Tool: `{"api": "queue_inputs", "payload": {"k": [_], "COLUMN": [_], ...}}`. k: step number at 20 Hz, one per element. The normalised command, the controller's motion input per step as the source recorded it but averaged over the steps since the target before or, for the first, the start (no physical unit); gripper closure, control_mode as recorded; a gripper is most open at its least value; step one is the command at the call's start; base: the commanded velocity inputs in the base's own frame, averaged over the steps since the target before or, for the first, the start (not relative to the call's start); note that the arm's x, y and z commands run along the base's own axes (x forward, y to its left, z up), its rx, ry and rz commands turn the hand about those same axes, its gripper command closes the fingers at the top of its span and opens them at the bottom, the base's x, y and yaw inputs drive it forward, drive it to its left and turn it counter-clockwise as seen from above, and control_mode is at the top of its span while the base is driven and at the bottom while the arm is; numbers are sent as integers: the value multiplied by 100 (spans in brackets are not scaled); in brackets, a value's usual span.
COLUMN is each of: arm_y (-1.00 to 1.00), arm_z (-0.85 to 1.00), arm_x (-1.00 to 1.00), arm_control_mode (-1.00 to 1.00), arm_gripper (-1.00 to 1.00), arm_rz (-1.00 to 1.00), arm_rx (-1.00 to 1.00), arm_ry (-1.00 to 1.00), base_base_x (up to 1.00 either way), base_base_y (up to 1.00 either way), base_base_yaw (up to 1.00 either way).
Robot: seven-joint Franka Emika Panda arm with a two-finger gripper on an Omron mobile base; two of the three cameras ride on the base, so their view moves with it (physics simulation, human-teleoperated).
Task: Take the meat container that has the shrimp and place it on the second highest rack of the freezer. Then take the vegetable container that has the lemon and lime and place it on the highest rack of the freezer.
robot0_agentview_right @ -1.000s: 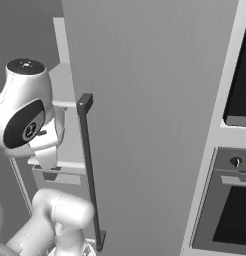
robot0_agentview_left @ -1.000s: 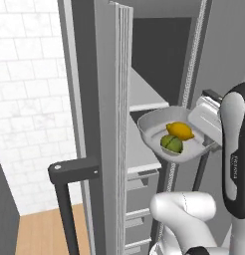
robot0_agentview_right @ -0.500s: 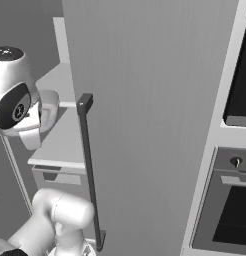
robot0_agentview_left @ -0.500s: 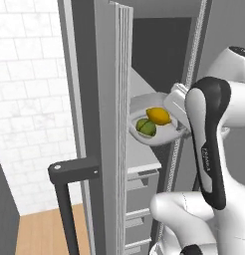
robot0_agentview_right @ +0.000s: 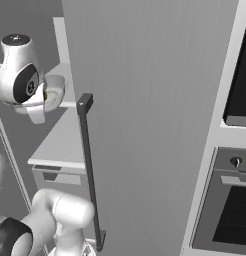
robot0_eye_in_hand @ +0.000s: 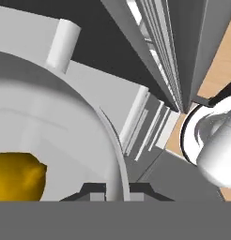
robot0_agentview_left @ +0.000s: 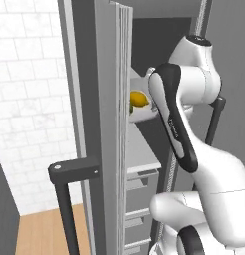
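Your fingers (robot0_eye_in_hand: 112, 190) are clenched on the wide rim of the shallow oval light-grey dish (robot0_eye_in_hand: 51, 131), held inside the open freezer; stiff but rim-gripped, so keep it level or the loose yellow lemon (robot0_eye_in_hand: 16, 174) rolls.

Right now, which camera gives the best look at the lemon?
The hand view: the lemon lies large and close inside the grey dish. The left base view shows it small, partly behind the freezer door. The right base view gives no clear look at it.
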Motion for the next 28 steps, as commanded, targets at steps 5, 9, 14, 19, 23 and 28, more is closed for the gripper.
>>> {"api": "queue_inputs", "payload": {"k": [5, 9, 14, 19, 23, 28], "arm_y": [9, 0, 0, 5, 13, -3], "arm_z": [0, -2, -22, -30, -22, 5], "arm_x": [92, 93, 92, 68, 22, -30], "arm_control_mode": [-100, -100, -100, -100, -100, -100], "arm_gripper": [100, 100, 100, 100, -100, -100], "arm_rz": [-7, -6, -6, -3, -1, 0], "arm_rx": [0, 0, 0, 0, 0, 0], "arm_ry": [-4, 0, 0, 0, -1, -11], "base_base_x": [0, 0, 0, 0, 0, 0], "base_base_y": [0, 0, 0, 0, 0, 0], "base_base_yaw": [0, 0, 0, 0, 0, 0]}}
